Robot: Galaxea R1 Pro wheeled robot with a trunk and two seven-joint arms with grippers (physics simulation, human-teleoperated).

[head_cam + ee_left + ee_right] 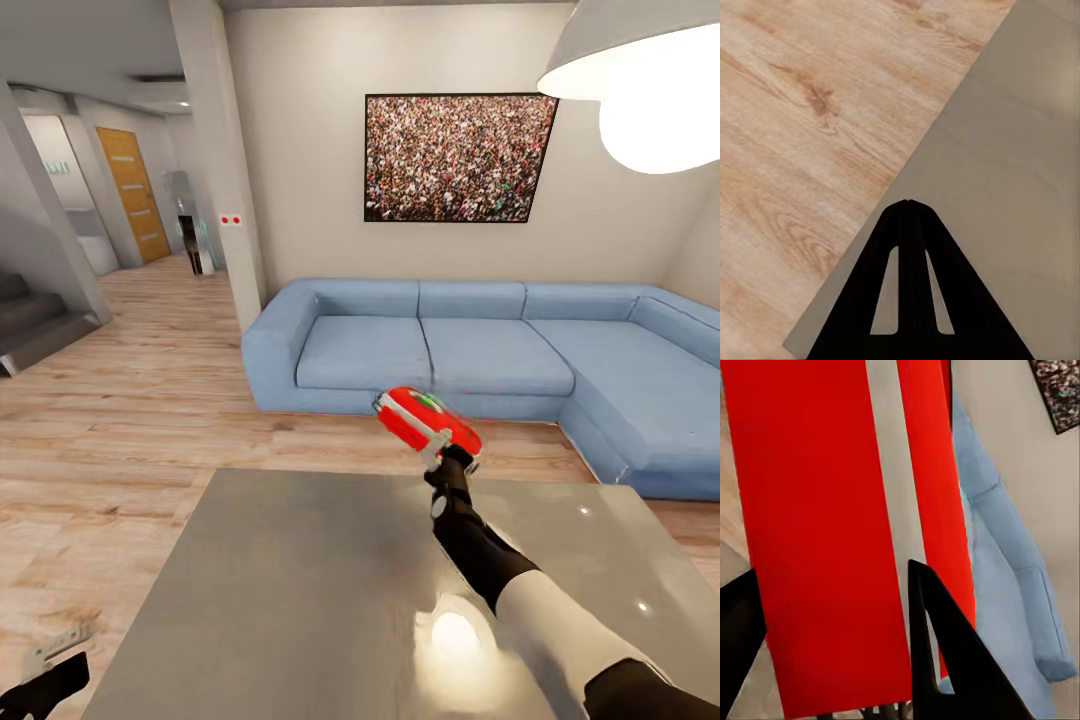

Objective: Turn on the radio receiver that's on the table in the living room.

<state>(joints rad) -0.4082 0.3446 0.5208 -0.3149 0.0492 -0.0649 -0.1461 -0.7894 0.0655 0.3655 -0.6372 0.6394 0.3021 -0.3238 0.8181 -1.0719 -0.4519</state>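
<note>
A: Where is the radio receiver sitting?
B: It is hanging in the air above the far edge of the worktop, tilted, with the right claw pinching it from below. In the right wrist view the red body with its pale rim stripe is lying between the two dark fingers, pressed against them.
A: And the other arm?
B: The left claw is hanging low at the near left corner of the worktop. In the left wrist view its fingers are pressed together, pointing at the worktop's edge where it is meeting the wood floor.
A: What is lying around the worktop?
B: Its glossy grey top is reflecting a lamp glare. Beyond it the plank floor is running to a blue sofa against the beige wall, under a framed crowd picture. A grey pendant lamp is hanging at the upper right, and a wooden door is showing down the hallway on the left.
</note>
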